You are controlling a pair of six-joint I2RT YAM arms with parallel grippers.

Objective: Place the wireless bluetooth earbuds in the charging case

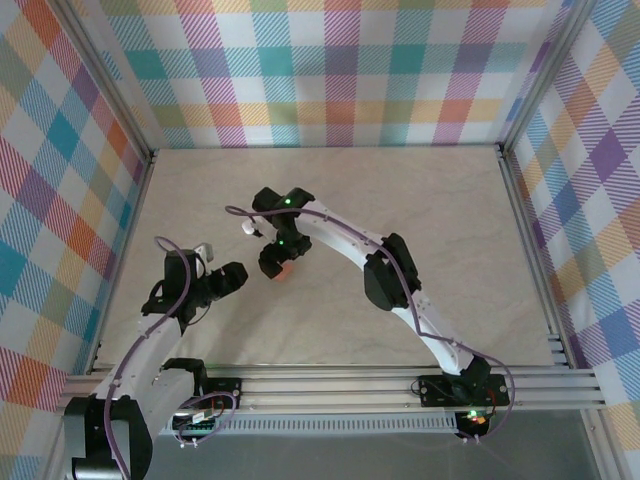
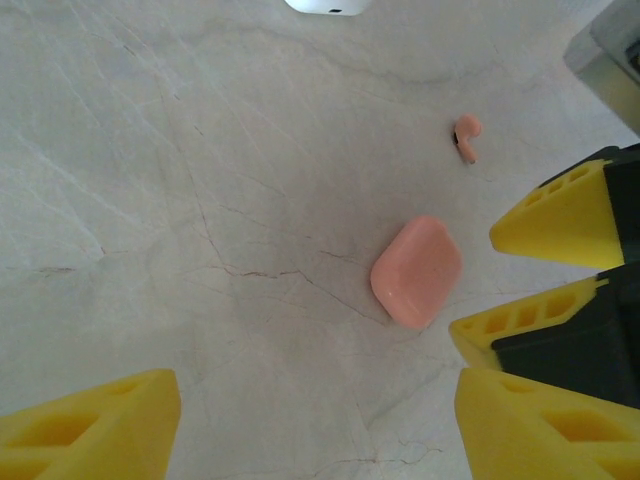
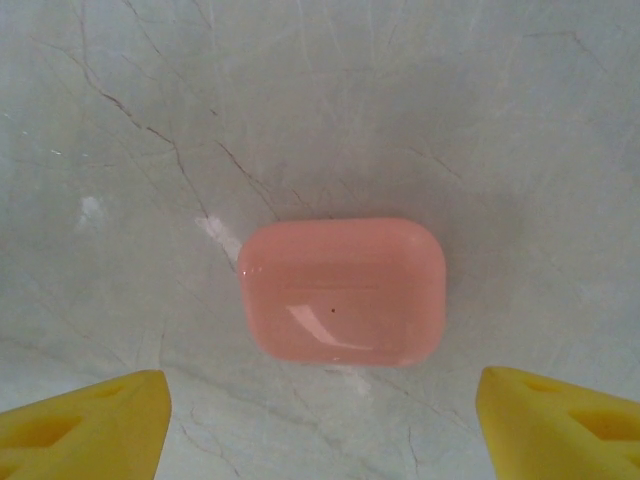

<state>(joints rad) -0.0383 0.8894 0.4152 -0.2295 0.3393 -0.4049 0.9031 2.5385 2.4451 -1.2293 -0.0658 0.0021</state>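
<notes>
marble table [image 1: 450, 220]. right claw [image 3: 322, 390] spread, gripping nothing; pink charging case [image 3: 342, 290], lid closed, flat just ahead, centred between tips, untouched. left claw [image 2: 318, 390] spread, empty; same case ahead, right of centre. reddish-orange earbud [image 2: 467, 137] beyond case, apart.

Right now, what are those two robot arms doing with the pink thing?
Both arms lean over a closed pink charging case lying on the table. The right hand hovers by it, open and empty. The left hand is open too, farther off. One pink earbud lies loose nearby, not yet inside.
</notes>
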